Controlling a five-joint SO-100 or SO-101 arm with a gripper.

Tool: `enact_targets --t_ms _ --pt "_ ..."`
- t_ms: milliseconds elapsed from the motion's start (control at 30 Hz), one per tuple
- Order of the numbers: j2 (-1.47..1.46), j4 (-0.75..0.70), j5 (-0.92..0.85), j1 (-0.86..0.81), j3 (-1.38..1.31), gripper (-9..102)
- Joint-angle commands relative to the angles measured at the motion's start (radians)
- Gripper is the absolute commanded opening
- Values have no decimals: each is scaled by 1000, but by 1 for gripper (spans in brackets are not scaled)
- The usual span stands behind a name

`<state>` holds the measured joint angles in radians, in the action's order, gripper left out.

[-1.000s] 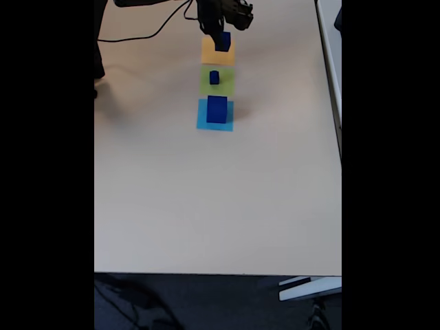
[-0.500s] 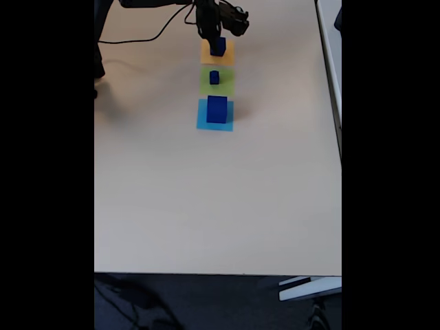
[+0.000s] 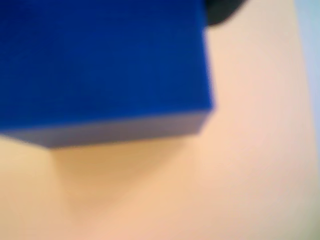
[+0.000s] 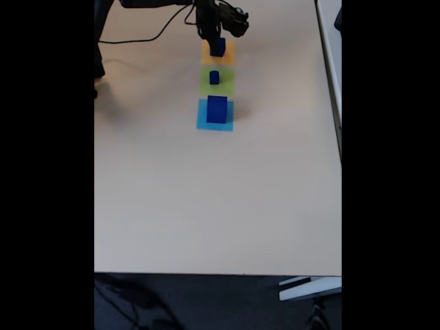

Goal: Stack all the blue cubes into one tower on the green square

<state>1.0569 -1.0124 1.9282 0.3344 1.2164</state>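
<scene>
Three dark blue cubes are seen in the fixed view, set in a line down a pale beige table [image 4: 206, 199], each on its own paper square. The largest cube [image 4: 216, 109] sits on the light-blue square [image 4: 201, 122], the smallest cube [image 4: 214, 77] on the green square [image 4: 225, 84], and the medium cube [image 4: 218, 47] on the orange square [image 4: 227, 58] at the far end. The black gripper [image 4: 217, 33] is placed directly over the medium cube, at its top; whether its fingers are spread or pinching cannot be told. In the wrist view, a blurred blue cube [image 3: 100, 65] is shown very close, resting on an orange-tinted surface.
</scene>
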Motion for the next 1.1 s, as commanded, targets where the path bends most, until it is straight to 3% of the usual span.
enact_targets --t_ms 0,367,633,767,1067 --pt "9 28 11 12 -38 21" --pt "17 98 -34 15 -71 30" --pt "49 227 -143 -18 -147 30" --pt "78 224 -204 -66 -187 29" --pt "236 210 -299 -183 32 26"
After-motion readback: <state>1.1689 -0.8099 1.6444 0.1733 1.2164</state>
